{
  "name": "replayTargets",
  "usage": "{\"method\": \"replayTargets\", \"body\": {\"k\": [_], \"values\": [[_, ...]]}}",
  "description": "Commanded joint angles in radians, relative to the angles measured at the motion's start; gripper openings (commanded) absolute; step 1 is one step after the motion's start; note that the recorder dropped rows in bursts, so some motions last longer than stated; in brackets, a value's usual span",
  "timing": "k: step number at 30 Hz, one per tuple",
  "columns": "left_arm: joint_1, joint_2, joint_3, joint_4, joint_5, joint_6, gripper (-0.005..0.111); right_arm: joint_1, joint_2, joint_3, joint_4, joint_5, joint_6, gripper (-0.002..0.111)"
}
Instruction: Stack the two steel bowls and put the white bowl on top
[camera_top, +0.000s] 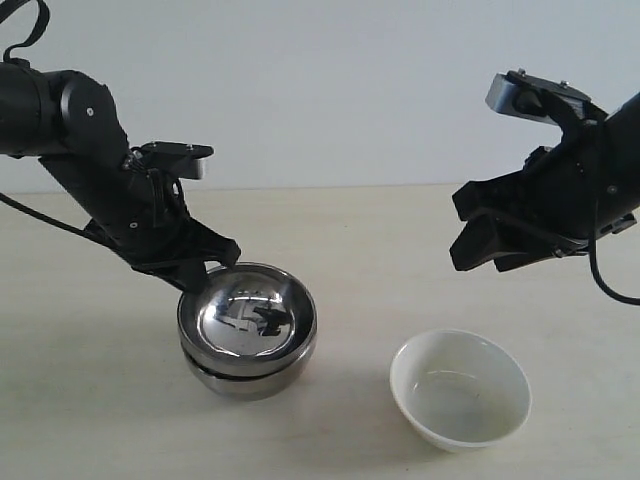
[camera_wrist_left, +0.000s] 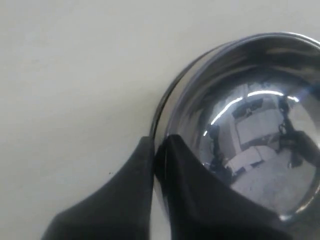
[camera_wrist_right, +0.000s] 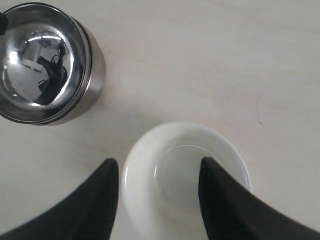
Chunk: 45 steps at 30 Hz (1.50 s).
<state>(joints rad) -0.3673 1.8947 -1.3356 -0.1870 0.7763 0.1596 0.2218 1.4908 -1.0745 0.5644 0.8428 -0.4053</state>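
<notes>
While my left jaws pinch the top steel bowl (camera_top: 250, 315), my open right jaws must squarely straddle one wall of the white bowl (camera_top: 460, 392).

Steel bowls (camera_top: 247, 322) are sitting nested on table (camera_top: 100, 420), btm ctr-left of frame; white bowl (camera_top: 460, 388) is sitting btm right, well apart from them.

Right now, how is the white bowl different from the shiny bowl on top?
The white bowl is plain white; the top steel bowl mirrors the room. The white bowl sits alone on the table; the top steel bowl nests in the lower steel bowl. Both are round and upright.
</notes>
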Motion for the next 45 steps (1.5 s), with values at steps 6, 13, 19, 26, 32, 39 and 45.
{"method": "replayTargets", "body": {"k": [6,13,19,26,32,39,45], "values": [[-0.003,0.001,0.028,-0.034,-0.017,-0.01,0.004,0.0,-0.005,0.006,0.005,0.017,-0.008,0.044],[-0.001,0.047,0.028,-0.034,-0.013,-0.01,0.004,0.0,-0.005,0.006,0.011,0.017,-0.011,0.044],[-0.001,0.054,0.021,-0.009,-0.015,-0.008,0.004,0.0,-0.005,0.006,0.02,0.005,-0.019,0.044],[-0.001,-0.01,0.006,0.003,-0.007,-0.008,0.004,0.0,-0.005,0.006,0.021,0.001,-0.021,0.044],[-0.001,-0.023,0.006,0.0,0.013,-0.008,0.006,0.0,-0.005,0.006,0.021,0.016,-0.021,0.044],[-0.001,-0.021,0.006,-0.013,0.017,-0.008,0.031,0.0,-0.005,0.006,0.021,0.029,-0.023,0.044],[-0.001,-0.011,0.006,-0.015,0.027,-0.008,0.031,0.0,-0.005,0.006,0.021,0.029,-0.023,0.044]]}}
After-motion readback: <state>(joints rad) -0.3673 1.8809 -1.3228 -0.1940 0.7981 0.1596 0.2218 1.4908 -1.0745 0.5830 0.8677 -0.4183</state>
